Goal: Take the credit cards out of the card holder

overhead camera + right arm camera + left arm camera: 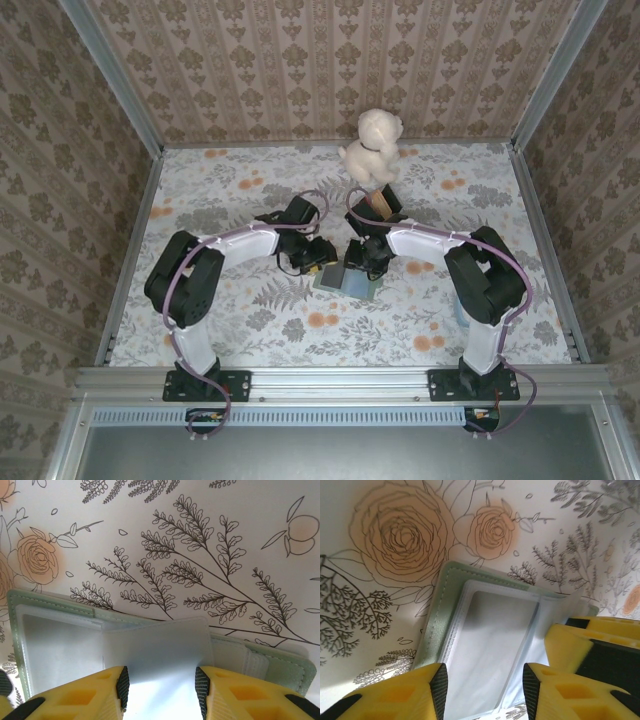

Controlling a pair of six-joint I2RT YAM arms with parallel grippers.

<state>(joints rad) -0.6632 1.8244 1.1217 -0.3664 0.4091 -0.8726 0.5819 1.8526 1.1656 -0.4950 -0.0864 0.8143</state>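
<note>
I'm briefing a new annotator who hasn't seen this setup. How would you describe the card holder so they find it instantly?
Start at the floral table and find the cream plush toy standing near its far edge. In front of it, at the table's middle, lies the card holder: flat, sage-green, opened on frosted clear sleeves, unlike the fluffy upright toy.

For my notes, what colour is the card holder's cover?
The card holder is sage green, clearest in the left wrist view.

Jaws apart — left gripper (485, 685) beside right gripper (161, 685)
</note>
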